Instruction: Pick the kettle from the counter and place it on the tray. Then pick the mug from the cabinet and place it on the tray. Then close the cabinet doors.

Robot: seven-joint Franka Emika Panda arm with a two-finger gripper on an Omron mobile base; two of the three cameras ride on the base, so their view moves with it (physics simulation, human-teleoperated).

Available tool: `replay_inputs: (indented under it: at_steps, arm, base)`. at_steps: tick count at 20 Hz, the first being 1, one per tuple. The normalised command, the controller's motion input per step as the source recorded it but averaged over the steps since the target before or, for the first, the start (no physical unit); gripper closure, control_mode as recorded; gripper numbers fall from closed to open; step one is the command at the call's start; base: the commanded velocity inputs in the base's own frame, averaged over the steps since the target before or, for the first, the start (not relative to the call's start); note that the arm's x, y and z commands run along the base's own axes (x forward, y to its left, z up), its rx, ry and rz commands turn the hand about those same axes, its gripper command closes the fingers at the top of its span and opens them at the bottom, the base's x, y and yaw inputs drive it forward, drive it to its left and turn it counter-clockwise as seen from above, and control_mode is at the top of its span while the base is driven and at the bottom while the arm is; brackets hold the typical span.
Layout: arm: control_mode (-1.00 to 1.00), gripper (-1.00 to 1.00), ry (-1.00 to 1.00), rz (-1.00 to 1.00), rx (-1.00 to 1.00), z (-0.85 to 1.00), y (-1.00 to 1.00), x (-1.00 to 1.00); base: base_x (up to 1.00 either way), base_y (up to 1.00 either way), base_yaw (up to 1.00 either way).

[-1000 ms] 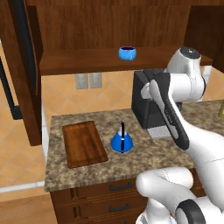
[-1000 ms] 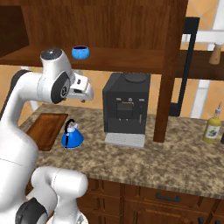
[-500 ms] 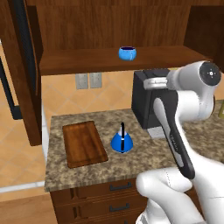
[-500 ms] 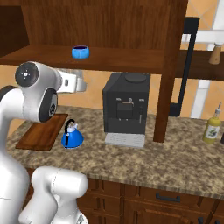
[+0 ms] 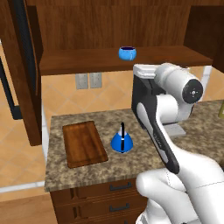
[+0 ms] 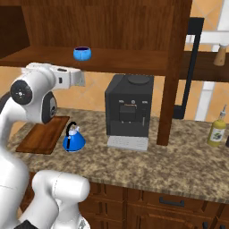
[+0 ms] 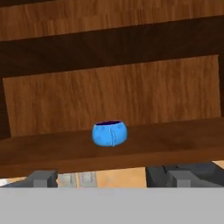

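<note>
Jaws spread wide with nothing between them; gripper (image 7: 103, 178) sits below and short of the mug (image 7: 110, 133), which stands upright on the cabinet (image 5: 113, 30) shelf, apart from the fingertips (image 7: 43, 178). Kettle (image 5: 121, 141) rests on the counter (image 5: 144, 157) just beside the tray (image 5: 83, 143), not on it. Coffee machine (image 6: 129, 109) stands on the counter to the kettle's right in the right base view; a cabinet door (image 5: 24, 70) hangs open at the left of the left base view.

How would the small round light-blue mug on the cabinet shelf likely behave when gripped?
The small round light-blue mug looks rigid. Its bulging sides may slip between flat fingers. Squat and upright on the wooden shelf, it seems unlikely to tip.
</note>
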Motion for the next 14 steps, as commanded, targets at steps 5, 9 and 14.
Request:
replay_inputs:
  at_steps: [5, 9, 14]
  arm:
    - [-1.00, -1.00, -0.14, 0.00, 0.03, 0.37, -0.02, 0.30]
    - [-1.00, -1.00, 0.00, 0.01, 0.03, 0.02, -0.12, 0.22]
    - [-1.00, -1.00, 0.00, 0.03, 0.00, -0.03, -0.10, 0.14]
  base:
    - [0.00, 0.00, 0.00]
    - [0.00, 0.00, 0.00]
    - [0.00, 0.00, 0.00]
